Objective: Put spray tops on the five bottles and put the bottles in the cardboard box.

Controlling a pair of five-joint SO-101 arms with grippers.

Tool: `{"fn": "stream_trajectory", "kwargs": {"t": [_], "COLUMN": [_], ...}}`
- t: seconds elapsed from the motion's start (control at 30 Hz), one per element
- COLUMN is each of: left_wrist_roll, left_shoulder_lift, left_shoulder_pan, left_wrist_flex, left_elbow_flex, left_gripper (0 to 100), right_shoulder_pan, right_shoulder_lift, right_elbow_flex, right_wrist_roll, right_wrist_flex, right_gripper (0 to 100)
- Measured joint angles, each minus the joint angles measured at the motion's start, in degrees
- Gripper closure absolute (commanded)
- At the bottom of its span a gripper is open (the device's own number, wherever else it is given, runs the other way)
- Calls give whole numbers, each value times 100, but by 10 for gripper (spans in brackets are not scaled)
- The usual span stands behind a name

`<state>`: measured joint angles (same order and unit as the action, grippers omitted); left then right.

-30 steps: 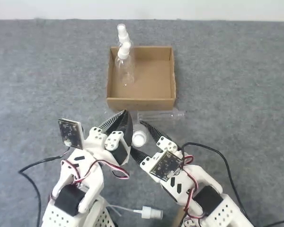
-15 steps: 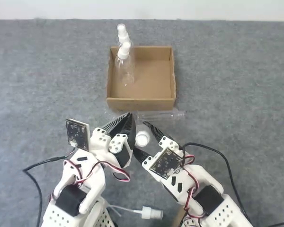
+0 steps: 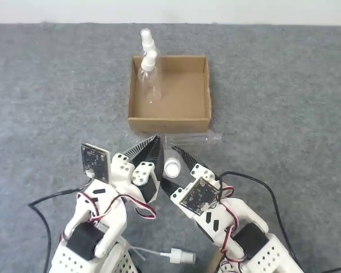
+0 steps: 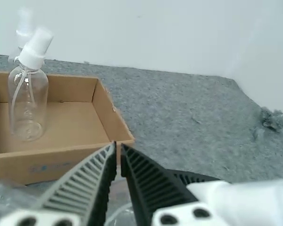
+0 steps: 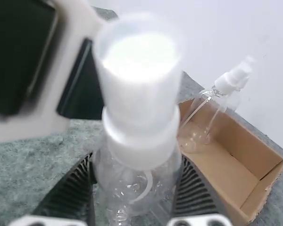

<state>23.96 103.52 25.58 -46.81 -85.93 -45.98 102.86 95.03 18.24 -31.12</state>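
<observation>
Clear plastic bottle — white-capped — gripped between ribbed black right jaws

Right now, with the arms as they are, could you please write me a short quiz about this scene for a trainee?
1. True or false: all five bottles stand in the cardboard box.
2. What does the right gripper clamp? A: a spoon. B: a bottle with a top on. C: nothing.
3. Fill in: the bottle lying flat is ___ the box and the right gripper.
Key: 1 false; 2 B; 3 between.
</observation>
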Motion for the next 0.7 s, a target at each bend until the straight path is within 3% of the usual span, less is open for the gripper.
{"fn": "stream_trajectory", "kwargs": {"t": [0.4,0.7], "left_wrist_roll": [-167,-624], "left_shoulder_lift": [0,0], "left_shoulder_pan": [-105,-1073], "left_wrist_flex": [0,0], "left_elbow_flex": [79,255], "left_gripper": [988,988], "right_shoulder_pan": [0,-18], "right_shoulder_lift": [9,9], "right_elbow_flex": [0,0], "right_wrist_roll": [-62,-62], "right_wrist_flex": [0,0], "right_gripper": [992,992]}}
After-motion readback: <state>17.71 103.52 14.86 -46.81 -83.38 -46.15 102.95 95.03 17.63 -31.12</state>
